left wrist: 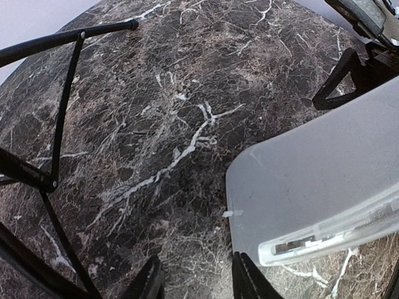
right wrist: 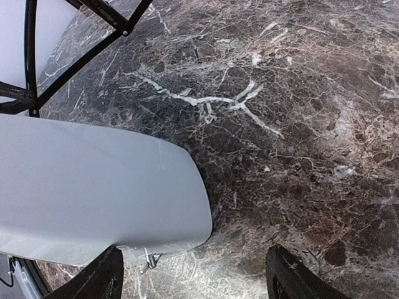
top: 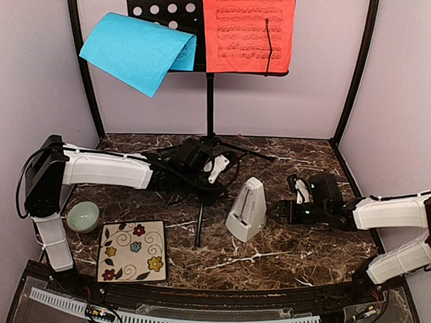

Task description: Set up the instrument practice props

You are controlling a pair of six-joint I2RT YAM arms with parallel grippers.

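metronome (top: 246, 212) stands upright mid-table (top: 304, 257), just right of the music stand (top: 210, 104), whose pole rises nr the back edge. red sheet (top: 248, 31) sits flat on the desk; blue sheet (top: 134, 52) droops off its left side, so that needs fixing later.

my right gripper (top: 285, 198) is just right of the metronome, fingers wide apart w/ nothing in them. my left gripper (top: 213, 177) hangs by the stand's base, fingers only part-way open, empty too.

step in hand, i reckon: take the metronome w/ the right. to do it well: go low on the body, since it tapers and smooth sides will likely squeeze up & out of a high grip. centre it btwn the fingers before closing, so it doesn't get shoved over. keep clear of the stand's front leg (top: 199, 221) close by; a knock there could shake the sheets off. left shd keep off the legs.
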